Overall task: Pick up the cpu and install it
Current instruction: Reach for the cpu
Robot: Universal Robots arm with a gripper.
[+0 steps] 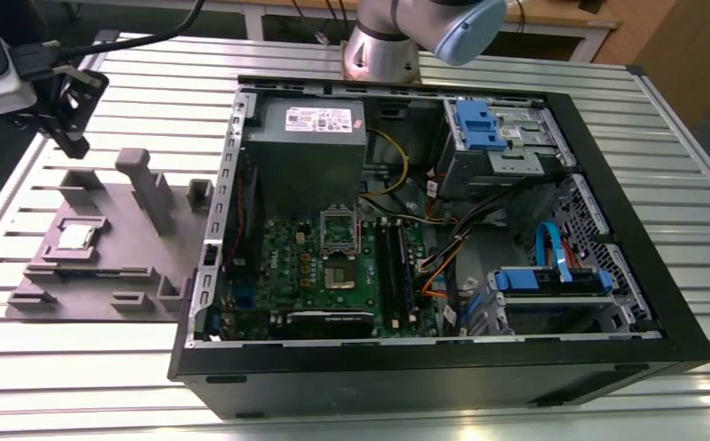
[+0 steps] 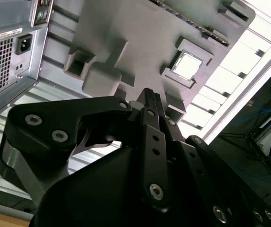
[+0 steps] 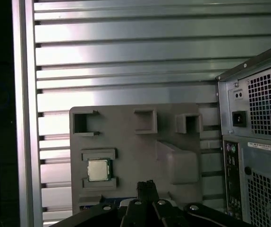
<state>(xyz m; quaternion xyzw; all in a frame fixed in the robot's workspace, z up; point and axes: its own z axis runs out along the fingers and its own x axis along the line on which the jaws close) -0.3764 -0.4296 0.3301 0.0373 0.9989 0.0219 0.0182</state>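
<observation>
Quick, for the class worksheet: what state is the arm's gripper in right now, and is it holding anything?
Gripper: shut, holding nothing; the cpu lies apart from it in a recess of the grey tray.

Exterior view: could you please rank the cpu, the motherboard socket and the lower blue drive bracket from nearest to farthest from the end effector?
1. cpu, in the grey fixture at the exterior view's left, near the end effector.
2. socket, on the green motherboard, centre.
3. lower blue drive bracket, exterior view's right.
</observation>
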